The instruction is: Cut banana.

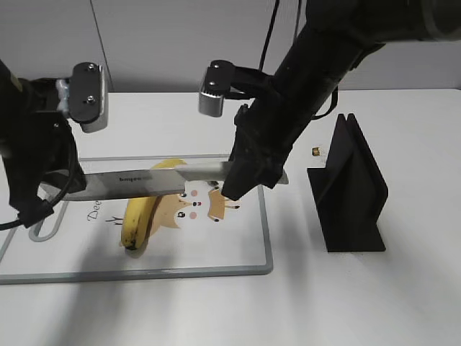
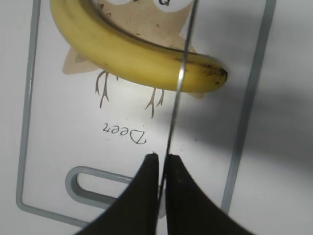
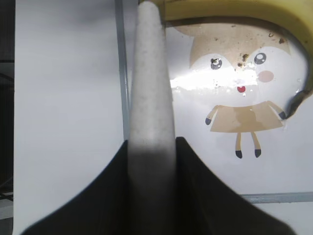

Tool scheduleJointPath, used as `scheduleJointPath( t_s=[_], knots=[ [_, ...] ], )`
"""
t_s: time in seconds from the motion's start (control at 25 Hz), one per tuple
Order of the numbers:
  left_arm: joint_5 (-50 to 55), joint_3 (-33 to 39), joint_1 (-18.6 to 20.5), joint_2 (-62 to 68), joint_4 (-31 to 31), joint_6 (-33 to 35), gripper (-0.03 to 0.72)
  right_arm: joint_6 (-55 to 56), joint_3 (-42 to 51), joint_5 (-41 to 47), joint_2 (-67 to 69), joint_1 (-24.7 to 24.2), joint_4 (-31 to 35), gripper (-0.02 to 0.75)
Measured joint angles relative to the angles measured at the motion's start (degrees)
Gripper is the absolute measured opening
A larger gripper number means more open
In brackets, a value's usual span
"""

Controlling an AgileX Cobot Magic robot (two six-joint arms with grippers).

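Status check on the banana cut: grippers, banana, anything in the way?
Right gripper clamped on knife handle; left gripper pinching blade tip. Banana uncut on cutting board, blade above it. Nothing in the way.

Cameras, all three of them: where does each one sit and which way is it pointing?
Exterior: in front of the table, angled down at the cutting board, both arms showing.
Left wrist: above the board, looking down past the left gripper, shut on the knife blade tip.
Right wrist: looking down along the knife handle, clamped in the right gripper.
All three share the banana and board.
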Motion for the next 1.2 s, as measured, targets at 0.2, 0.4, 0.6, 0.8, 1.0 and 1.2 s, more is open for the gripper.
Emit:
scheduleJointPath(
  t_s=[0.2, 0.4, 0.6, 0.8, 1.0, 1.2],
  knots=[
    [-3.3, 2.3, -0.1, 0.0, -0.6, 0.1, 0.000, -1.3, 3.5, -4.1, 0.0, 0.1, 0.4, 0.175],
    [-3.4, 2.4, -0.1, 1.6, -0.8, 0.2, 0.000, -2.8, 4.4, -5.3, 1.6, 0.1, 1.0, 0.175],
    [-3.4, 2.4, -0.1, 3.9, -1.2, 0.2, 0.000, -3.1, 4.4, -5.3, 3.2, 0.1, 1.1, 0.175],
    [-3.7, 2.4, -0.1, 5.0, -1.3, 0.2, 0.000, -3.3, 4.5, -5.8, 4.4, 0.1, 1.3, 0.176],
    [-3.4, 2.4, 0.0, 5.0, -1.6, 0.2, 0.000, -3.6, 4.6, -6.6, 4.5, 0.1, 1.3, 0.179],
    [-1.9, 2.4, 0.0, 5.0, -2.4, 0.0, -0.001, -3.6, 4.6, -5.6, 4.5, 0.2, 1.3, 0.180]
  ],
)
